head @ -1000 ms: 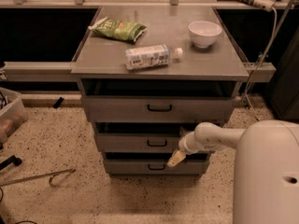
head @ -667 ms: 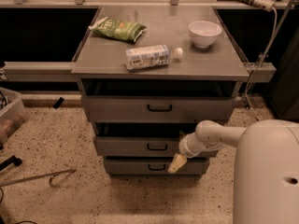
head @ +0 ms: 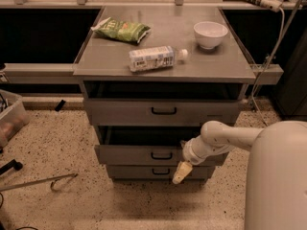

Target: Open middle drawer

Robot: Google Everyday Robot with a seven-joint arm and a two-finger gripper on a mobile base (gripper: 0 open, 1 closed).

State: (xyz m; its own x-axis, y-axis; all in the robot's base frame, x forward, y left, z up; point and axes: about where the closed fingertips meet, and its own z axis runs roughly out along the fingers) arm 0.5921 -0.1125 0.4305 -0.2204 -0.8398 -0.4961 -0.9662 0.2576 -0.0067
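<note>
The grey cabinet has three stacked drawers. The middle drawer [head: 139,155] has a flat grey front and a small black loop handle [head: 161,155]. It stands a little way out, with a dark gap above its front. My gripper [head: 180,172], cream-coloured and pointing down, hangs in front of the drawer's right part, just right of and below the handle. It overlaps the bottom drawer [head: 144,172]. The white arm [head: 225,138] reaches in from the right. The top drawer [head: 124,112] also stands slightly out.
On the cabinet top [head: 216,63] lie a green snack bag [head: 122,30], a plastic bottle on its side [head: 153,58] and a white bowl [head: 210,34]. A clear bin [head: 9,119] and a metal hook [head: 48,182] are on the speckled floor at left. A cable [head: 268,56] hangs at right.
My gripper has moved a little nearer. The middle drawer's front sits slightly further out than before.
</note>
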